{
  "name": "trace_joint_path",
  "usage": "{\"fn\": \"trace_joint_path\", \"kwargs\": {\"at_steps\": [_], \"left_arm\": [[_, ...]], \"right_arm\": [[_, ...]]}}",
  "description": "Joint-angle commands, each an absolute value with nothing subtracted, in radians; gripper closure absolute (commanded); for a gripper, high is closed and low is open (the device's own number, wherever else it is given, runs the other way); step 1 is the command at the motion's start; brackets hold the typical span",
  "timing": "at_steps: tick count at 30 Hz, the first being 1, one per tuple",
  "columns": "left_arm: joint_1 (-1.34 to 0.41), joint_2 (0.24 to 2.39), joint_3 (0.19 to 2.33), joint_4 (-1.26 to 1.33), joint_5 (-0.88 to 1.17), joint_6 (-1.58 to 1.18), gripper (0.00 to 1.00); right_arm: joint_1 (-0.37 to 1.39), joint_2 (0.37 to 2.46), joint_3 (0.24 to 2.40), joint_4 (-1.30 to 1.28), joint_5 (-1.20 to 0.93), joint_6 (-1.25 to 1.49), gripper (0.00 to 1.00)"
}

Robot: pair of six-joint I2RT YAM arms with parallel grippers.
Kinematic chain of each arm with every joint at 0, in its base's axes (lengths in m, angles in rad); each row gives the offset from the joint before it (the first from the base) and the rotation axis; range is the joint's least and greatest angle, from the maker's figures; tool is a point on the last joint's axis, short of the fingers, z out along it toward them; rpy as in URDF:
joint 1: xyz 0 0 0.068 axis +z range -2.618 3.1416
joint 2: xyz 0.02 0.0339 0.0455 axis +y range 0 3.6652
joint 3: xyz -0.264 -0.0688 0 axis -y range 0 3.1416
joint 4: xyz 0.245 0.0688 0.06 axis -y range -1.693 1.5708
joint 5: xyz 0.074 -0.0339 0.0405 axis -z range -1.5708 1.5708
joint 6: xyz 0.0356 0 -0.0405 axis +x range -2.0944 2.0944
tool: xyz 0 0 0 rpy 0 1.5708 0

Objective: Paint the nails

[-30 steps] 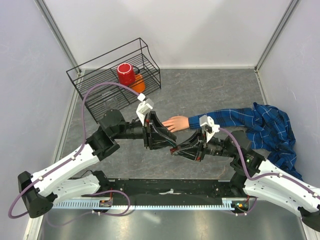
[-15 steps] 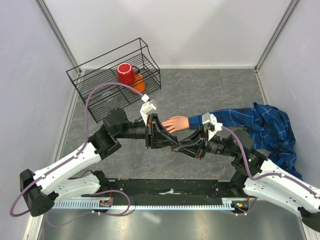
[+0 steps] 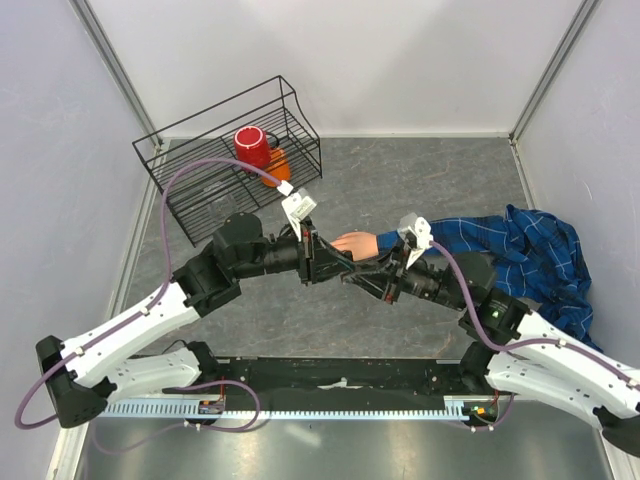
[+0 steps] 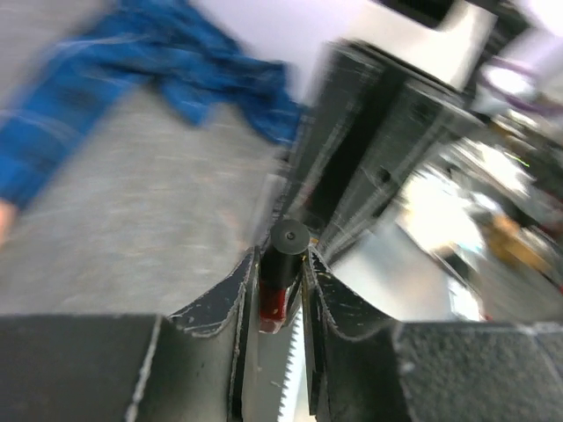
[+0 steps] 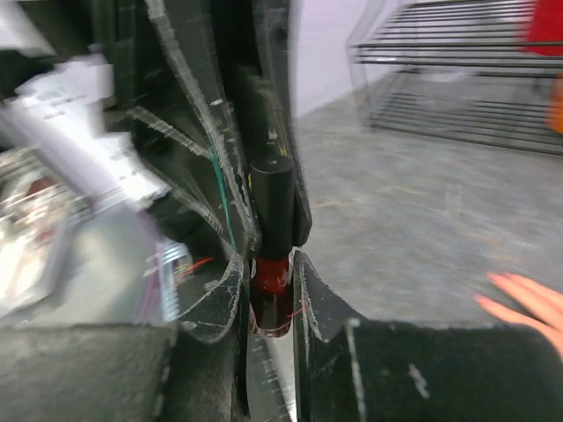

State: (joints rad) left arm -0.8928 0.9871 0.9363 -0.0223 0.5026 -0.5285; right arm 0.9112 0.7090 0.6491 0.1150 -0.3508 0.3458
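Note:
The peach fake hand (image 3: 353, 243) lies palm down mid-table, its blue plaid cuff (image 3: 392, 241) to its right. Its nails are too small to make out from above; in the right wrist view the fingertips (image 5: 526, 297) look blurred pink. My left gripper (image 3: 334, 267) and right gripper (image 3: 354, 274) meet tip to tip just in front of the hand. Both are shut on the small polish bottle. In the right wrist view my right gripper (image 5: 268, 266) clamps its dark red glass (image 5: 271, 283), and the black cap (image 5: 274, 200) runs into the left fingers. In the left wrist view my left gripper (image 4: 281, 261) grips the bottle (image 4: 287, 255).
A black wire basket (image 3: 175, 205) stands at the back left, holding a red cup (image 3: 251, 147) and an orange object (image 3: 276, 166). The blue plaid shirt (image 3: 540, 258) is bunched at the right. Grey walls close in both sides and the back.
Both grippers, still joined on the bottle, have moved away from the near edge towards the fake hand. The left arm has reached further back.

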Motion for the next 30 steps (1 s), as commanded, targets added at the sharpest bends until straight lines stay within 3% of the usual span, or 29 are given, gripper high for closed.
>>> {"fn": "trace_joint_path", "kwargs": {"at_steps": [1, 3, 6, 10, 12, 13, 14, 15, 17, 20, 24, 30], "left_arm": [[-1.007, 1.026, 1.064, -0.219, -0.082, -0.434, 0.98], [-1.072, 1.084, 1.132, -0.279, -0.348, -0.433, 0.98], [-1.155, 1.156, 1.193, -0.316, -0.515, -0.469, 0.98], [-1.155, 1.135, 1.161, -0.255, -0.463, -0.479, 0.98], [-1.141, 1.099, 1.137, -0.226, -0.353, -0.453, 0.98], [-1.126, 1.079, 1.123, -0.21, -0.286, -0.446, 0.93], [-1.109, 1.062, 1.091, -0.193, -0.13, -0.44, 0.85], [-1.071, 1.021, 1.071, -0.151, -0.053, -0.443, 0.67], [-1.033, 0.98, 1.014, -0.114, 0.157, -0.471, 0.48], [-0.95, 0.916, 0.954, -0.037, 0.378, -0.515, 0.36], [-0.893, 0.89, 0.913, 0.081, 0.589, -0.545, 0.34], [-0.893, 0.894, 0.893, 0.242, 0.791, -0.61, 0.39]], "right_arm": [[0.998, 0.758, 0.725, 0.054, -0.002, 0.221, 1.0], [1.09, 0.807, 0.753, 0.049, 0.253, 0.187, 1.0], [1.214, 0.876, 0.791, 0.045, 0.499, 0.149, 1.0], [1.241, 0.858, 0.766, 0.084, 0.482, 0.106, 1.0], [1.241, 0.822, 0.721, 0.122, 0.384, 0.078, 1.0], [1.239, 0.781, 0.691, 0.132, 0.321, 0.077, 1.0], [1.236, 0.763, 0.678, 0.136, 0.286, 0.078, 1.0], [1.235, 0.734, 0.669, 0.129, 0.256, 0.077, 1.0], [1.229, 0.713, 0.663, 0.106, 0.163, 0.09, 1.0], [1.221, 0.677, 0.663, 0.084, 0.028, 0.127, 1.0], [1.215, 0.64, 0.678, 0.086, -0.116, 0.17, 1.0], [1.212, 0.609, 0.69, 0.104, -0.186, 0.215, 1.0]]}}
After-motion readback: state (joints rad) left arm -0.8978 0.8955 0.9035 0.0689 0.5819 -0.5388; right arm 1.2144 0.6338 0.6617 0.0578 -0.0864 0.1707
